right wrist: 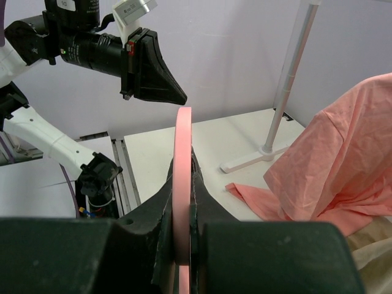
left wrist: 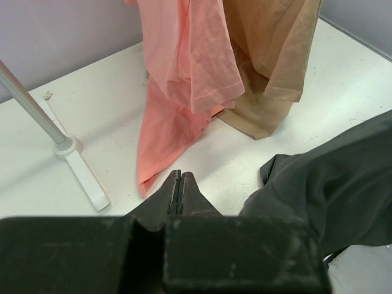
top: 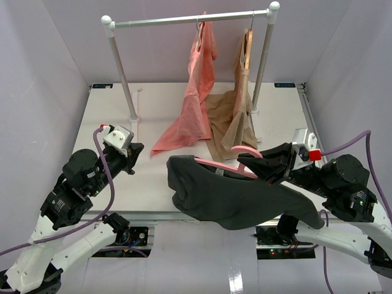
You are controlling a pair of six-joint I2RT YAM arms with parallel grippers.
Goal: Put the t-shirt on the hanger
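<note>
Right gripper point(right wrist: 184, 174) pinches the pink hanger point(right wrist: 182, 131), dark t-shirt point(top: 233, 199) draped unevenly over it; left gripper point(left wrist: 178, 184) pressed together, empty. Unsupported, the shirt could slide off

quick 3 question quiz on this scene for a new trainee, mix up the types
1. True or false: the left claw is shut and holds nothing.
2. Which grips the hanger? A: left claw. B: right claw.
3. How many garments hang on the rail?

Key: 1 true. 2 B. 3 two, the salmon garment and the tan garment.
</note>
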